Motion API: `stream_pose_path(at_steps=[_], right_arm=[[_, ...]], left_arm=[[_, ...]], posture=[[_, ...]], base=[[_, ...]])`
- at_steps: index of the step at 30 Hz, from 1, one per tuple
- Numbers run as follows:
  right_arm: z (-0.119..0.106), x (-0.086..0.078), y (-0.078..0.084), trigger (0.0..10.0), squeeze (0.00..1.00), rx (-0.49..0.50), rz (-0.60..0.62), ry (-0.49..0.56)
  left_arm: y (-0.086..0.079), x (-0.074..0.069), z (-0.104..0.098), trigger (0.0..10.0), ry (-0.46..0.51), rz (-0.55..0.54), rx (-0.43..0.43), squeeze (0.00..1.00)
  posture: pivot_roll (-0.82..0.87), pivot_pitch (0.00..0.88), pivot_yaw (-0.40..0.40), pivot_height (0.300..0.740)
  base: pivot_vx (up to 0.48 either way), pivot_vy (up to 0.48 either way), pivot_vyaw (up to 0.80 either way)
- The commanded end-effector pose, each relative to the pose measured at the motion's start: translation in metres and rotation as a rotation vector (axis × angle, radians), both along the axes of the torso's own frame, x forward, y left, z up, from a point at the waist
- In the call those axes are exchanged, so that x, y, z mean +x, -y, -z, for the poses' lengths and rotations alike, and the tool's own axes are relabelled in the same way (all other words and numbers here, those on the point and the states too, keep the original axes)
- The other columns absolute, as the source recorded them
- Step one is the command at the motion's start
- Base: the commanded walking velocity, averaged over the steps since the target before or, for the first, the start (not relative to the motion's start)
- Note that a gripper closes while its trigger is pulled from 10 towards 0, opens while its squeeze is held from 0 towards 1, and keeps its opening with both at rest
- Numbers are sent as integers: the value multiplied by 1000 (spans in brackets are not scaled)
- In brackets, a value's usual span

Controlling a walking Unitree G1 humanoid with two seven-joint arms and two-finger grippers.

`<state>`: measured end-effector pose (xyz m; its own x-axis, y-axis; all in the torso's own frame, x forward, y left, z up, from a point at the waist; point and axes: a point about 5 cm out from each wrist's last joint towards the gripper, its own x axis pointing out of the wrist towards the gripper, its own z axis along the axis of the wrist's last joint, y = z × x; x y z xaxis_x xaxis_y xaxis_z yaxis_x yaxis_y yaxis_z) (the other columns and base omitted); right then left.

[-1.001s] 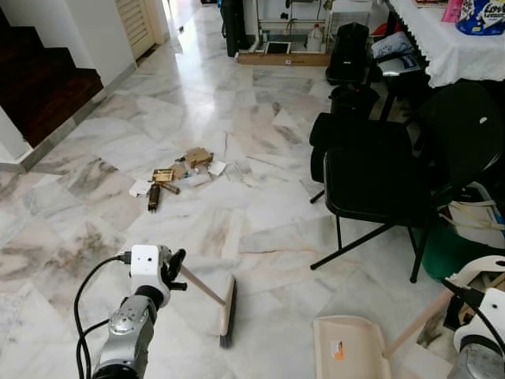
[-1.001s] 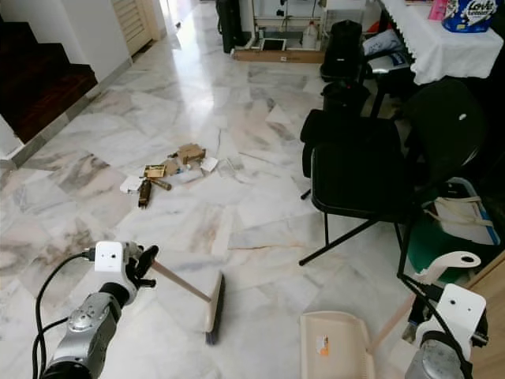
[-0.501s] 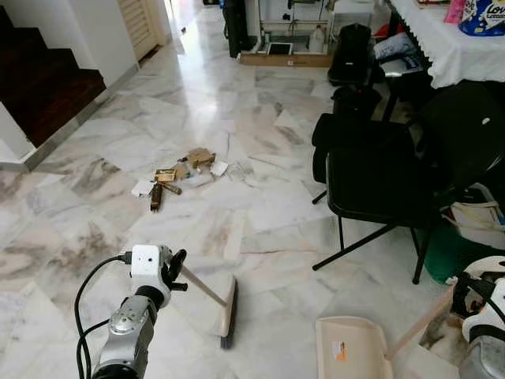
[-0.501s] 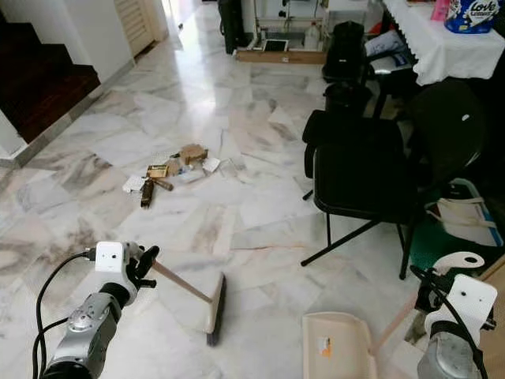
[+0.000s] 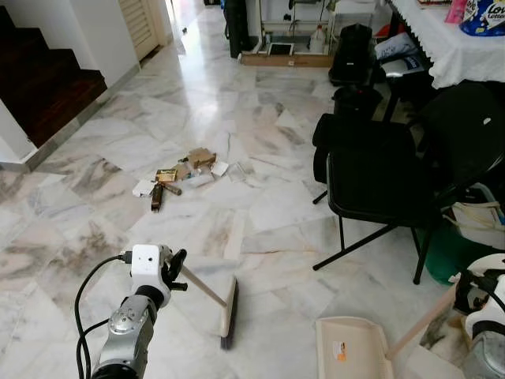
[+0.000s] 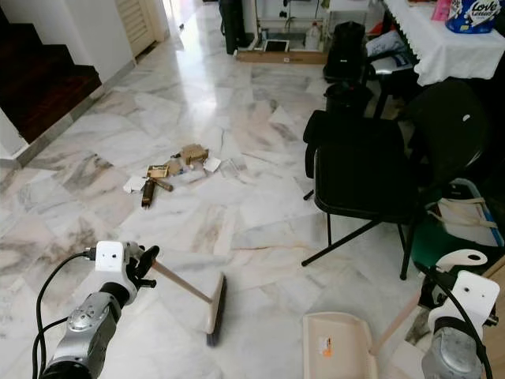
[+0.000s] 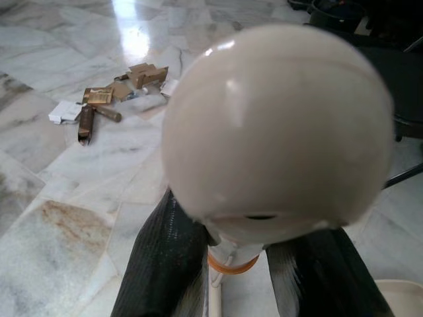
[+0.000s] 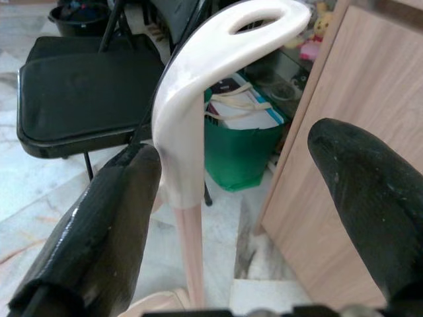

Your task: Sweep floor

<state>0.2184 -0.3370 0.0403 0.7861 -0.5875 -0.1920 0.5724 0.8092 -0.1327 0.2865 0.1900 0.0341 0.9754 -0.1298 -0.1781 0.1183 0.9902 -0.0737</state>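
A: What's going on?

B: The left gripper (image 5: 175,267) squeezes the broom (image 5: 226,311) stick; its brush sits on the floor, well short of the trash pile (image 5: 178,171). The right gripper (image 8: 231,218) has 1 finger on the dustpan (image 5: 349,351) handle, the other spread away.

A: Next?

B: I think walk up and sweep. Since 1 second ago, the camera shifted and the right gripper moved a bit.

A black cable is looping along the silver left arm (image 5: 126,335) up to its white, screw-dotted wrist box (image 5: 145,264); black textured fingers (image 7: 165,264) are gleaming.
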Motion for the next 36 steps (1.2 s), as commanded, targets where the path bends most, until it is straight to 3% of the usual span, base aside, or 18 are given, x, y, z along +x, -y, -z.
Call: stream_pose_path(at_steps=[1,21,36], right_arm=[[-1,1,3,10000,0,-3,0,9],[1,18,5,10000,0,19,-62,22],[1,20,8,10000,0,29,-69,27]], left_arm=[[-4,4,-6,10000,20,0,17,0],[-4,6,-9,10000,32,4,17,0],[-5,5,-9,10000,31,5,16,0]], posture=[[-9,41,96,740],[-3,34,96,740],[3,41,99,740]], base=[[0,0,0],[0,0,0],[0,0,0]])
